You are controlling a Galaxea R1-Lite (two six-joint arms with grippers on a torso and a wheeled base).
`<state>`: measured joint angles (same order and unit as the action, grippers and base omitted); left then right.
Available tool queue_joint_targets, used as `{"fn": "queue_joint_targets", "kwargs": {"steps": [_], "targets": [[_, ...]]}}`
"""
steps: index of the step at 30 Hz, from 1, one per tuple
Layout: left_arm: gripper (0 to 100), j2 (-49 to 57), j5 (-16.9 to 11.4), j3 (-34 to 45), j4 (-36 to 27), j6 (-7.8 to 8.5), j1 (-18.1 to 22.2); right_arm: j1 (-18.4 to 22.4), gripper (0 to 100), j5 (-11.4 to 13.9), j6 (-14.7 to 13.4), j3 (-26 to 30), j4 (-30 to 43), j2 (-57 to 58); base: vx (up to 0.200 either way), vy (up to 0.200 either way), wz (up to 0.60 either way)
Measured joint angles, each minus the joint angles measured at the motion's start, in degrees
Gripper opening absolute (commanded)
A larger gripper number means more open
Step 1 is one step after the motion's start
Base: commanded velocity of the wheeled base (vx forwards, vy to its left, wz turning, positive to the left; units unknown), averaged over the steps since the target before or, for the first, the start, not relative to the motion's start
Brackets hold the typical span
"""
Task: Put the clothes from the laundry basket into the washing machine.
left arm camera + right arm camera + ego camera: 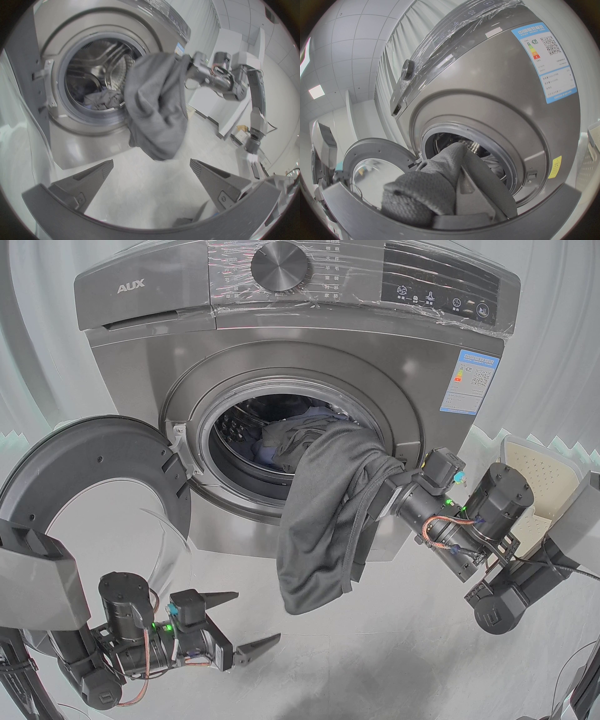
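Note:
A dark grey garment (325, 515) hangs from my right gripper (381, 487), which is shut on it just in front of the washing machine's round opening (294, 434). The cloth drapes down over the drum's lower rim. More clothes (294, 434) lie inside the drum. From the right wrist view the garment (437, 187) bunches over the fingers, with the opening (475, 156) right behind. My left gripper (247, 621) hovers low over the floor, open, holding nothing. In the left wrist view the garment (156, 106) hangs beyond the open fingertips (103, 167).
The washing machine's door (94, 484) stands swung open at the left, above my left arm. A white laundry basket (544, 484) sits at the right behind my right arm. Bare grey floor (375, 640) lies in front of the machine.

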<state>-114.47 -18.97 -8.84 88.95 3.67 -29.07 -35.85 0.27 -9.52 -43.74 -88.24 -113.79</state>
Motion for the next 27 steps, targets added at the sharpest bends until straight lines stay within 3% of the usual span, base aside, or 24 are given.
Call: {"fn": "queue_joint_targets", "kwargs": {"steps": [10, 20, 27], "targets": [[100, -1.9, -0.3, 1.3, 0.0, 0.51, -4.0, -0.2, 0, -0.5, -0.7, -2.4, 0.0, -0.7, 0.0, 0.0, 0.0], [100, -3.3, 0.3, -15.9, 0.0, -2.19, -4.6, -2.7, 0, -0.5, -0.3, -2.7, 0.0, -3.4, 0.0, 0.0, 0.0], [100, -6.7, 1.5, -24.8, 0.0, -2.91, -4.7, -6.1, 0, -0.7, -0.2, -3.2, 0.1, -6.1, 0.0, 0.0, 0.0]]}}
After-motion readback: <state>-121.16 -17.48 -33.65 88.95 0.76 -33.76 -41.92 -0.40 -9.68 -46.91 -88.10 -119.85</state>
